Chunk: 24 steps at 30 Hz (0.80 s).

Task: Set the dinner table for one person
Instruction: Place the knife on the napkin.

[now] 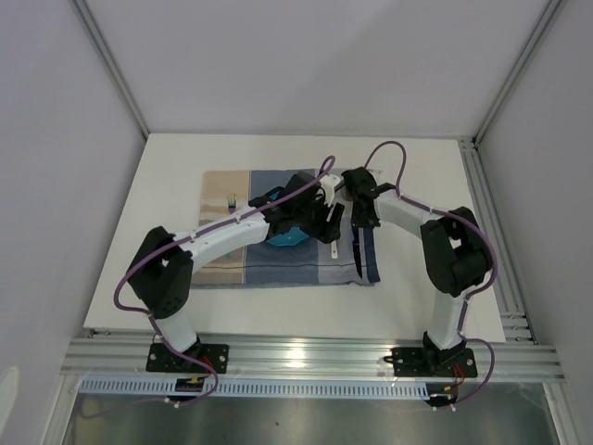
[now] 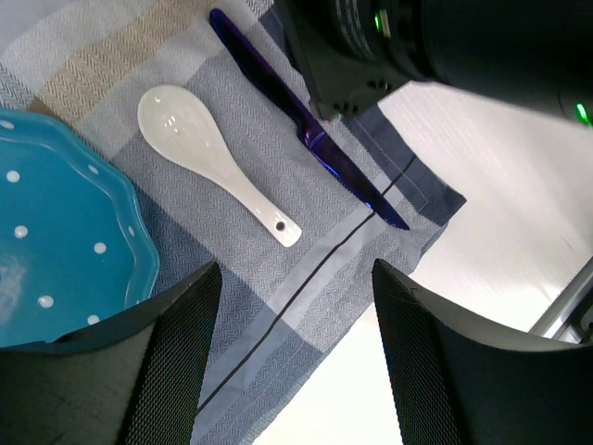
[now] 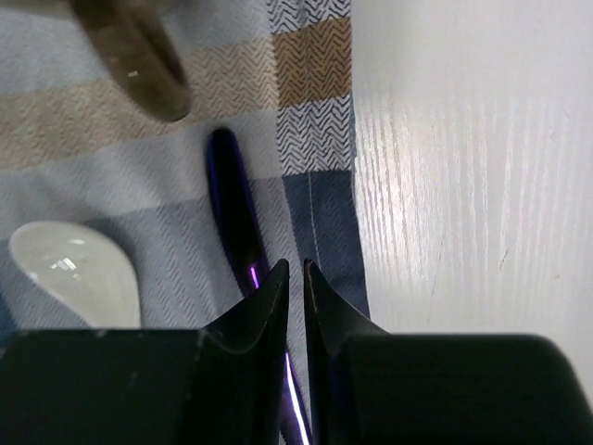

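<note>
Right gripper point(image 3: 294, 267), black fingers nearly pressed together above the glossy purple knife point(image 3: 230, 195), should open and straddle it squarely; left gripper point(image 2: 295, 269) gapes wide over the blue-and-beige checked cloth placemat point(image 1: 218, 185) on the white dinner table point(image 1: 176, 185)

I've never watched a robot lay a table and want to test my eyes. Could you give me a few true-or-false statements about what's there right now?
1. The white spoon lies between the blue plate and the knife. True.
2. The left gripper is holding the spoon. False: its fingers are spread open and empty, above the placemat.
3. The knife lies off the placemat. False: it lies on the checked cloth, near its edge.
4. The plate has white dots. True.
</note>
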Each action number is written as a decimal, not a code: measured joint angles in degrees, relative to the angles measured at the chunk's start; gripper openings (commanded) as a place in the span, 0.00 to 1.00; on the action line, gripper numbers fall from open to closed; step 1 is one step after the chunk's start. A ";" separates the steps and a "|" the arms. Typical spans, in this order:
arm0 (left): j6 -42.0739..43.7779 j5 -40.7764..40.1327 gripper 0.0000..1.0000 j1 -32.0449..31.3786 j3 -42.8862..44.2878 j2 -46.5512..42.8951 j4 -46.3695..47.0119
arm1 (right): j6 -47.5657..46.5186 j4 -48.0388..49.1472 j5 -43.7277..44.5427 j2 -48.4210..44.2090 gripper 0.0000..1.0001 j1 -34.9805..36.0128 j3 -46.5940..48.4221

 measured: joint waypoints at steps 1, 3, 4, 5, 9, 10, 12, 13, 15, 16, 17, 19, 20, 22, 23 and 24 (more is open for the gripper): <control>0.00 -0.02 0.70 0.00 -0.20 -0.02 -0.02 | 0.00 0.28 -0.17 0.50 0.14 -0.24 -0.04; 0.00 -0.13 0.70 0.00 -0.57 -0.11 0.00 | 0.00 1.16 -0.42 1.36 0.14 -0.79 -0.66; 0.00 -0.15 0.70 0.00 -0.68 -0.20 0.02 | 0.02 1.49 -0.63 1.70 0.14 -0.94 -1.11; 0.00 -0.17 0.70 0.00 -0.76 -0.22 0.02 | 0.02 1.79 -0.98 1.99 0.13 -1.05 -1.66; 0.00 -0.17 0.70 0.00 -0.79 -0.33 0.04 | 0.28 3.34 -2.82 2.36 0.09 -1.88 -2.40; 0.00 -0.20 0.70 0.00 -0.79 -0.35 0.09 | 0.48 3.76 -3.43 2.34 0.09 -2.23 -2.58; 0.00 -0.20 0.70 0.00 -0.81 -0.35 0.11 | 0.70 4.26 -4.26 2.29 0.10 -2.75 -2.71; 0.00 -0.22 0.70 0.00 -0.90 -0.37 0.20 | 0.81 4.48 -4.46 2.27 0.10 -2.99 -2.78; 0.00 -0.24 0.70 0.00 -1.16 -0.55 0.22 | 1.07 4.72 -4.50 2.23 0.10 -3.28 -2.95; 0.00 -0.24 0.70 0.00 -1.40 -0.68 0.17 | 1.25 4.81 -4.57 2.14 0.10 -3.43 -3.08; 0.00 -0.24 0.70 0.00 -1.55 -0.79 0.20 | 1.53 4.90 -4.68 2.05 0.10 -3.65 -3.21; 0.00 -0.31 0.70 0.00 -1.81 -1.03 0.20 | 2.05 5.49 -5.29 1.57 0.10 -4.74 -3.93; 0.00 -0.37 0.70 0.00 -1.86 -1.07 0.17 | 2.32 5.75 -5.64 1.20 0.10 -5.55 -4.48; 0.02 -0.55 0.70 0.00 -1.86 -1.09 0.20 | 2.97 6.71 -6.95 0.17 0.09 -7.63 -5.99; 0.02 -0.68 0.70 0.00 -1.86 -1.11 0.20 | 3.21 7.37 -7.61 -0.46 0.10 -8.63 -6.91; 0.02 -0.76 0.70 0.00 -1.86 -1.16 0.20 | 3.48 7.72 -7.89 -0.92 0.10 -9.31 -7.58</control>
